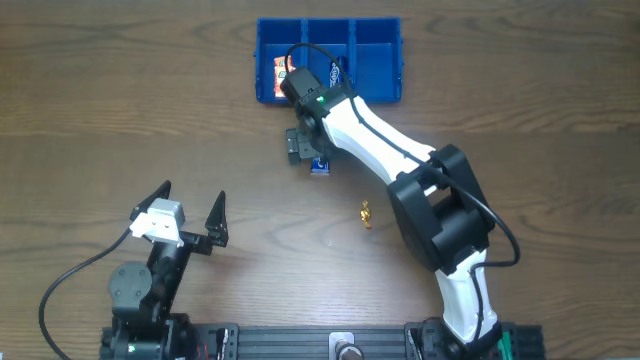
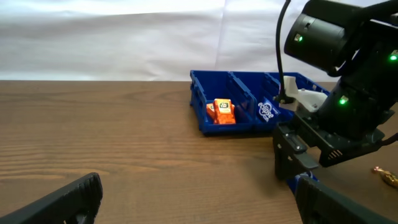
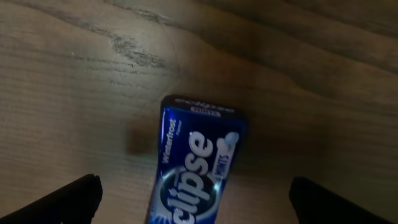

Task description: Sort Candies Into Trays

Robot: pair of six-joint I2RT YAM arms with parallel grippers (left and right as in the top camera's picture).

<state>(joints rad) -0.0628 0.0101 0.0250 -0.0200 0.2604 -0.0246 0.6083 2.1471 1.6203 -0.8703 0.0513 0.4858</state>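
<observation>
Right arm [image 1: 370,135] reaches across to just near of the blue plastic three-compartment tray [image 1: 262,60]. Right jaws are wide open, nothing held, hovering over the blue rectangular mint pack [image 3: 196,168]. The pack lies flat on the wooden tabletop [image 1: 120,120], close to the tray's near wall but not touching it.

Step in hand, as I read it: grasp this pack.
- In the right wrist view the pack sits roughly centred between the jaws but skewed a little. Rotate the wrist to square up with its long sides before closing.
- Come straight down and get the tips low beside the pack. It's thin and glossy, so a high pinch likely slips.
- Close across the narrow width, not end to end.
- Lift clear of the tray wall before moving far.

Likely target is the middle compartment, where a similar blue pack [image 1: 336,68] lies. The orange candy packs [image 1: 283,70] are in the left compartment.

The gold-wrapped candy [image 1: 366,214] is on the tabletop, nearer and to the right, well apart, so it's no obstacle.

Left jaws are wide open and hold nothing, parked near left, out of the way.
</observation>
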